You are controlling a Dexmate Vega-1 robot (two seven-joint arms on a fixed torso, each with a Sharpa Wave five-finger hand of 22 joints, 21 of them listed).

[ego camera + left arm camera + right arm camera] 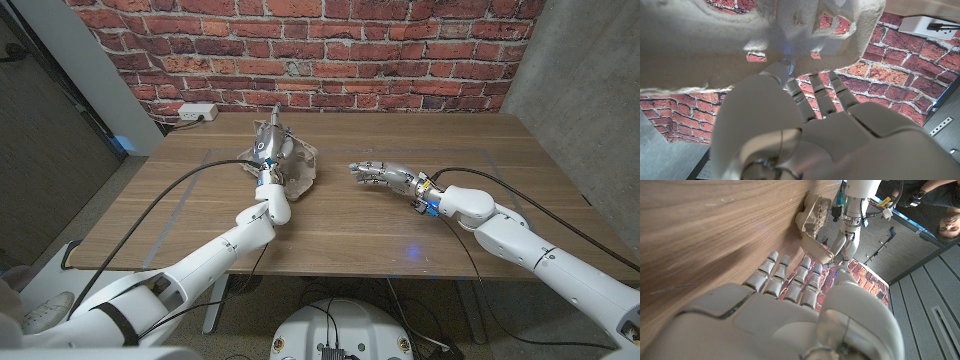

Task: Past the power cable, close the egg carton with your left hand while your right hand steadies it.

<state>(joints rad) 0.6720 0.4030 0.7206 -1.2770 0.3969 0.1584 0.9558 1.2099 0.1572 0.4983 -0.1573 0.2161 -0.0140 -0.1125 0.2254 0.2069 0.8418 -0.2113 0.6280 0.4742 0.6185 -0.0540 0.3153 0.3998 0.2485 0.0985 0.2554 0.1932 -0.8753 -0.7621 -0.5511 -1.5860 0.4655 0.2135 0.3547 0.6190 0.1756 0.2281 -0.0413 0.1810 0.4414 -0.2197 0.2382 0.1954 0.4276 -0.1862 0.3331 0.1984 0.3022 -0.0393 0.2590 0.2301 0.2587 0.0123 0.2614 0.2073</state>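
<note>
The grey pulp egg carton (298,172) lies at the table's back left, its lid (818,250) raised at an angle over the tray (813,213). My left hand (269,143) stands upright at the lid. Its thumb (776,70) presses the lid's (740,45) near face while the other fingers (816,95) pass behind its edge, so the lid is pinched between them. My right hand (386,177) hovers to the right of the carton, a clear gap away, with its fingers (790,277) stretched out toward it and holding nothing.
A white power strip (197,112) sits by the brick wall behind the table's back left corner. Black cables (190,180) run along both arms over the wooden table (360,240). A person (940,210) is seen in the right wrist view.
</note>
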